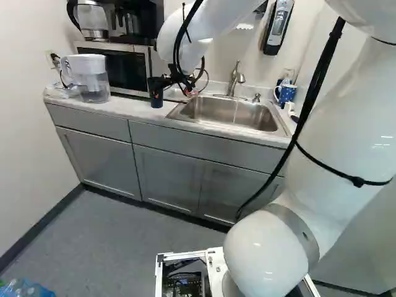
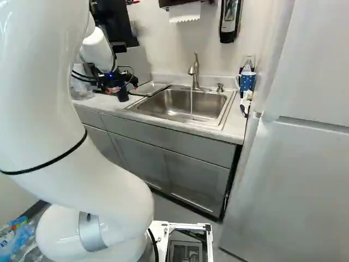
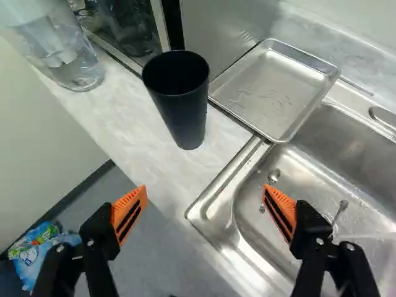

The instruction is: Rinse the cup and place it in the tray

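While the two-finger gripper [image 3: 205,189] stands wide open and empty beside the sink [image 3: 213,207], the black tumbler [image 3: 184,108] rests on the countertop [image 3: 124,117], just beside the sink. The step in hand is judged to be the grasp: fingers advance level, one either side of the tumbler, and close gently at mid-height, clear of the metal tray [image 3: 272,93] at the sink's edge. The tumbler stands upright, mouth up, its long axis vertical.
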Motion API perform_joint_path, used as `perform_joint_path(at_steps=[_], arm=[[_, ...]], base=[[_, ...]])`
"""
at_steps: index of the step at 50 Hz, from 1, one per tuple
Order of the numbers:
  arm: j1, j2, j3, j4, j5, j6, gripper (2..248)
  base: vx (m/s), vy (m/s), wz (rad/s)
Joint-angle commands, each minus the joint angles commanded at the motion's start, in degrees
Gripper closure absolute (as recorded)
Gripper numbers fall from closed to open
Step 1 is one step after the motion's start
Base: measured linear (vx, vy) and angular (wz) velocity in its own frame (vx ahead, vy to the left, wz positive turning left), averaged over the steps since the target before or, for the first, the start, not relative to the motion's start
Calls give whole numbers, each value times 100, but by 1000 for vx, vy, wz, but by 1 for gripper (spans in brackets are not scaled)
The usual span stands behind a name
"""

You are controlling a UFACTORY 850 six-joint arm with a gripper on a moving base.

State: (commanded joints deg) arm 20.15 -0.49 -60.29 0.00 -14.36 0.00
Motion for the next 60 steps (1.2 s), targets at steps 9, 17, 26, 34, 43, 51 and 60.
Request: perform_joint_path(at_steps=[9, 17, 26, 34, 43, 51, 60], arm=[[0, -78, 19, 0, 50, 0, 3], [0, -164, 36, 0, 167, 0, 3], [0, -264, 55, 0, 410, 0, 3], [0, -353, 70, 0, 668, 0, 3], [3, -454, 85, 0, 973, 0, 3], [25, -554, 86, 0, 1268, 0, 3], [72, -680, 69, 0, 1616, 0, 3]], base=[[0, 0, 0], [0, 0, 0], [0, 0, 0], [0, 0, 0], [0, 0, 0], [0, 0, 0], [0, 0, 0]])
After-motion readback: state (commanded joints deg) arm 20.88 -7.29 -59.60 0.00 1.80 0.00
